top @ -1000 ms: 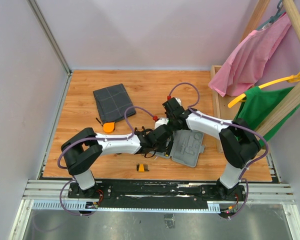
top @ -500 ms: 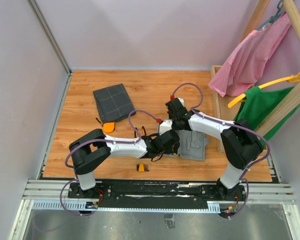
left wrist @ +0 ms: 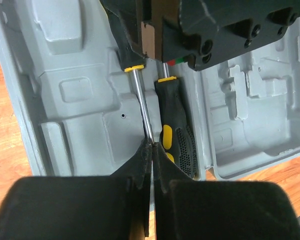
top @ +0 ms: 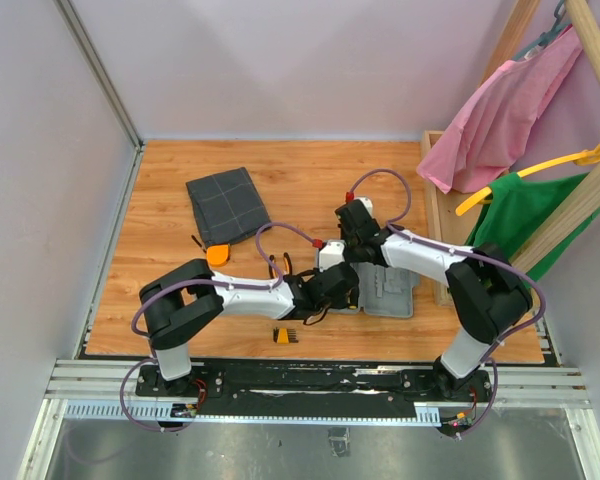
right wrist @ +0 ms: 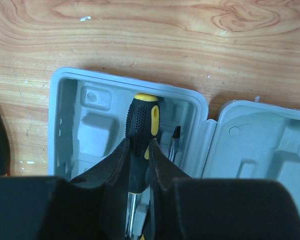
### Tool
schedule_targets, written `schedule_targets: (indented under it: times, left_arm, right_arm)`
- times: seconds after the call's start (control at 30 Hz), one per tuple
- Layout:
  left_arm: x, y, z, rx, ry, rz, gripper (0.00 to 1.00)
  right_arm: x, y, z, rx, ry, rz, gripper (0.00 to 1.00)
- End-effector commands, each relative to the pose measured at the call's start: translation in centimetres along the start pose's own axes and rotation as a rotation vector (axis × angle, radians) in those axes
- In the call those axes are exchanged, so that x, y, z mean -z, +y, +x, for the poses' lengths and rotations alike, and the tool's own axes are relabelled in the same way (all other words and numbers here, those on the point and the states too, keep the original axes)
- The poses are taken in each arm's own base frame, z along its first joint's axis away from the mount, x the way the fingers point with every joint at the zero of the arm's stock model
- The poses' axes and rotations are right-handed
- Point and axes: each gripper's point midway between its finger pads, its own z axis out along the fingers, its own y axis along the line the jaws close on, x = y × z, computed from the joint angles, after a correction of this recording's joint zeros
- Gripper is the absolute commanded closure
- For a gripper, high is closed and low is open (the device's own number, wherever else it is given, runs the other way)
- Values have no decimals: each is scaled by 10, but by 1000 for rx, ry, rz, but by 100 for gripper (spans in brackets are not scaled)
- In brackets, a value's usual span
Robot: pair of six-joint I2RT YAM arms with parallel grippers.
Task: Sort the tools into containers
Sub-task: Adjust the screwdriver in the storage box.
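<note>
The light-grey case (top: 392, 300) lies open between my arms. My right gripper (right wrist: 140, 142) is shut on the black-and-yellow handle of a screwdriver (right wrist: 142, 112), held over the case's moulded tray (right wrist: 97, 132). That screwdriver's bare shaft (left wrist: 141, 105) runs down to my left gripper (left wrist: 151, 147). The left gripper is shut, and its fingertips hide the shaft's end. A second screwdriver (left wrist: 176, 135) lies in the tray beside it, its tip (right wrist: 176, 134) showing in the right wrist view. The dark grey pouch (top: 227, 205) sits at the back left.
On the wood left of the case lie a round orange piece (top: 218, 254), pliers (top: 279, 265) and a small orange bit holder (top: 284, 335). A wooden rack with pink and green clothes (top: 510, 120) stands at the right edge. The case's lid (right wrist: 262, 150) lies flat beside the tray.
The case has swung from tilted to square with the table edge and shifted slightly right. My left arm has reached further right to the case. My right gripper has moved a little right.
</note>
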Motion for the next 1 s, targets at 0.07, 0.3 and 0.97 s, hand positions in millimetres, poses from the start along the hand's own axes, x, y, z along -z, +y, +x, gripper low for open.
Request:
schedule_targets:
  times: [0.07,0.3,0.97]
  left_arm:
    - [84,187,175,-326,685,-509,100]
    - [112,204,177,-310,709,-556,99]
    - [124,188,141,-419,683,-611,100]
  right_arm:
    - [-3,-46,82,26,259,124,83]
    - [6,-38,91,52,274,94,83]
    - [20,-37,101,126,336,121,83]
